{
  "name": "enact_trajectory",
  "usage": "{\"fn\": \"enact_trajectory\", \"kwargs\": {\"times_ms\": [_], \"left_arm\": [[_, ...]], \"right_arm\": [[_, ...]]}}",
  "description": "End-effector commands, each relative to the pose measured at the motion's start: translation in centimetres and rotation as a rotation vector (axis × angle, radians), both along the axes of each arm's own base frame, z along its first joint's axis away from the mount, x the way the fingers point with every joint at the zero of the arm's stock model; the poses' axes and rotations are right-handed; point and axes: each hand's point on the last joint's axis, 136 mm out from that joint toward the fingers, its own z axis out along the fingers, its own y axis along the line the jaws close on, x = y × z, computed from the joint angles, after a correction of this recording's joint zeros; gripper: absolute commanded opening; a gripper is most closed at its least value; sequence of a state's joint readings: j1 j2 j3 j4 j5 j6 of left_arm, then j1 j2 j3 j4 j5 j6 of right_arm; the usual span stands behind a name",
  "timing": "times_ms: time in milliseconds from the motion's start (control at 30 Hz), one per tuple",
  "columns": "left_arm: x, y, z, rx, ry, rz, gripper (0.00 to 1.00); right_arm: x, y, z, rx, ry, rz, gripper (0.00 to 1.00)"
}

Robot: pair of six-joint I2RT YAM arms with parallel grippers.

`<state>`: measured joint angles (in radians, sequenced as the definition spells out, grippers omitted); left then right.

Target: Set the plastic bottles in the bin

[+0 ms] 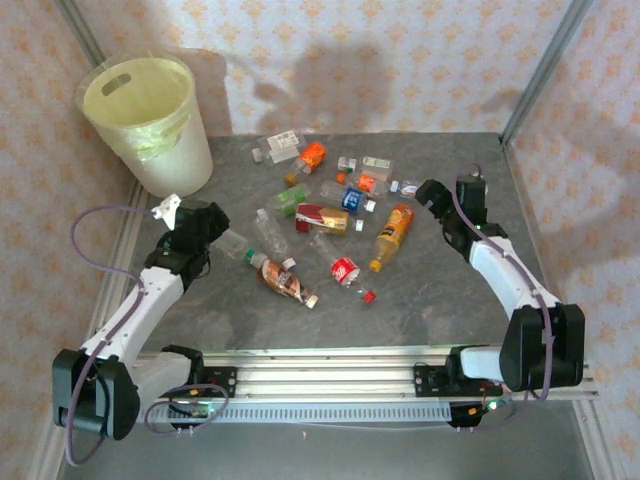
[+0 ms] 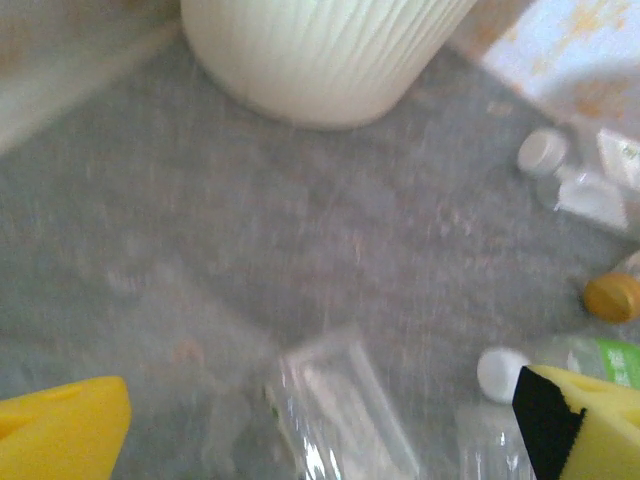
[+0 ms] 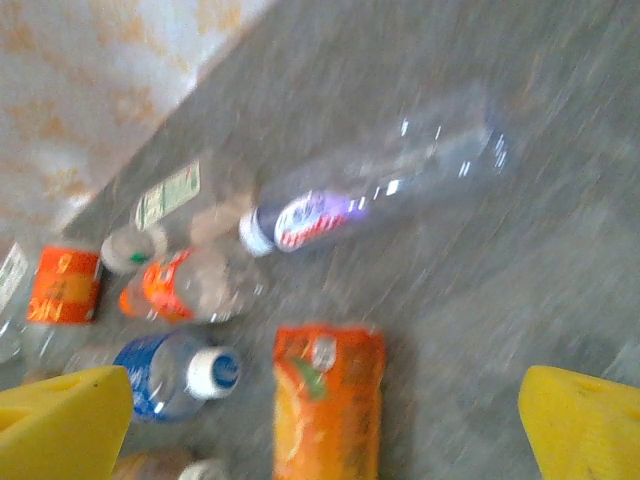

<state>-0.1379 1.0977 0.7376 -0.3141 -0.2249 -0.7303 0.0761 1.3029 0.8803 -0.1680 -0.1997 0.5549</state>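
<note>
Task barely begun, by the look of it. The plastic bottles all lie scattered across the middle of the table: a dozen-plus, w/ orange, red, blue and green labels, some crushed, none in a gripper. The bin stands at the far left corner, well apart from most of the pile. Its yellow-green liner looks bare from the top view, tho the deep part is hard to read, so one or two could already be inside.

The left gripper has its jaws wide apart and holds nothing. It sits at the left edge of the pile, btwn bin and bottles. In its wrist view a clear bottle lies on the table btwn the yellow fingers, not pinched, w/ the bin wall just beyond. Probably the first pick, and a short carry.

The right gripper is also spread wide and empty, at the right edge of the pile. Under it an orange-label bottle lies btwn the fingers, a white-cap bottle beside that, and a clear blue-label bottle further off.

Left to do: approx. everything. Each bottle has to be grasped, carried over and dropped in the bin. The right-side bottles have the longer trip.
</note>
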Motion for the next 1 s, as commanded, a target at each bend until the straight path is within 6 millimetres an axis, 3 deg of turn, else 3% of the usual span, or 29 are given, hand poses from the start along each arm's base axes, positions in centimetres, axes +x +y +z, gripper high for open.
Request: {"fn": "enact_trajectory", "kwargs": {"times_ms": [0, 167, 500, 633, 800, 967], "left_arm": [[-2.5, -2.6, -3.8, -0.236, 0.183, 0.063, 1.0], [-1.5, -4.6, -4.8, -0.299, 0.292, 0.051, 1.0], [2.0, -2.2, -4.9, -0.135, 0.408, 0.187, 1.0], [3.3, -2.6, -6.3, -0.133, 0.473, 0.187, 1.0], [2.9, -2.2, -8.5, -0.141, 0.511, 0.238, 0.99], [2.8, -2.9, -11.3, -0.196, 0.536, 0.229, 0.9]], "right_arm": [[-2.9, 1.9, -2.3, 0.183, 0.18, -0.039, 0.99], [-4.4, 1.3, -1.7, 0.181, 0.13, -0.069, 0.99], [-7.3, 0.1, -0.4, 0.102, 0.038, -0.054, 0.99], [-8.0, -0.2, 0.1, 0.052, 0.02, -0.03, 0.99], [-8.6, -0.3, 0.2, -0.008, 0.036, 0.016, 0.99], [-8.6, -0.2, 0.2, -0.027, 0.041, 0.039, 0.99]]}}
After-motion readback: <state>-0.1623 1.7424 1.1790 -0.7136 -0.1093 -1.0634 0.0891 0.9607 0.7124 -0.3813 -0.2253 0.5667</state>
